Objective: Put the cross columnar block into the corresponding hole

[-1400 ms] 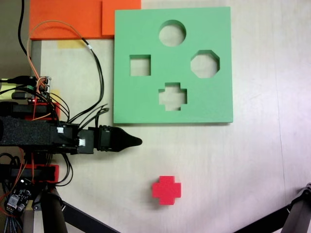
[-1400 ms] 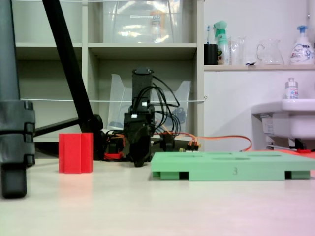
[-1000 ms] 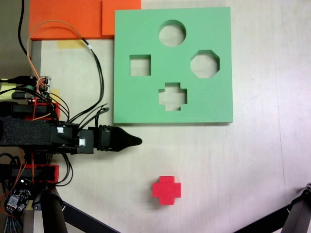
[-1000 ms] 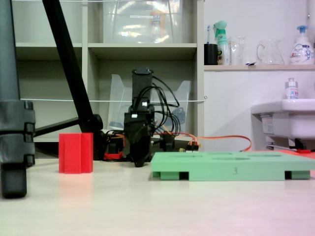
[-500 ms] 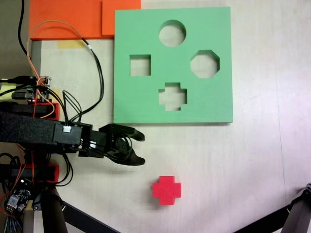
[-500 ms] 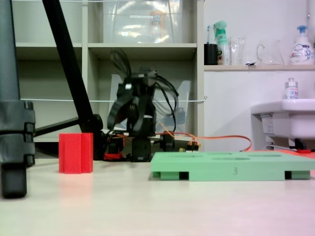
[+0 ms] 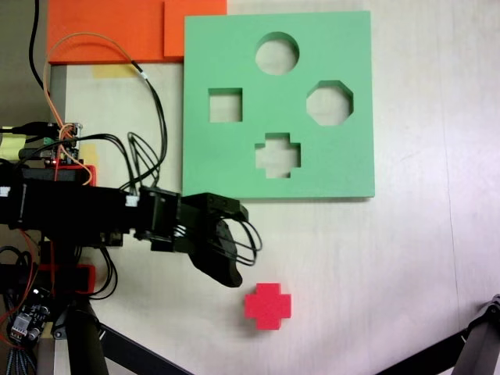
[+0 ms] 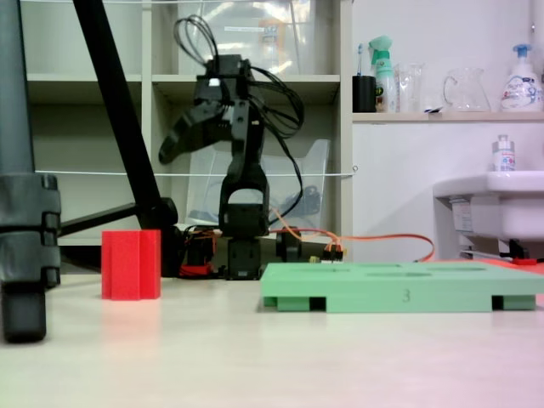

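Observation:
The cross columnar block [image 7: 267, 305] is a small red foam piece standing upright on the pale table [image 7: 375, 258], in front of the green board [image 7: 351, 164]. The low fixed view shows this block [image 8: 131, 264] left of the board [image 8: 399, 286]. The corresponding hole [image 7: 277, 155] is the plus-shaped cutout near the board's front edge, and it holds nothing. My gripper [image 7: 237, 245] is open, between the board and the block, just up and left of the block from above. In the low view the gripper [image 8: 174, 140] hangs well above the table, up and right of the block, holding nothing.
The board also has round [image 7: 277, 53], square [image 7: 225, 105] and octagonal [image 7: 329, 103] cutouts. Orange foam slabs [image 7: 117, 27] lie at the back left. Cables and the arm's base [image 7: 70, 226] sit at the left. Black tripod legs [image 7: 86, 344] cross the front corners.
The arm has lifted off its low resting pose. The gripper went from shut to open, rose high above the table and swung toward the red block. Block and board have not moved.

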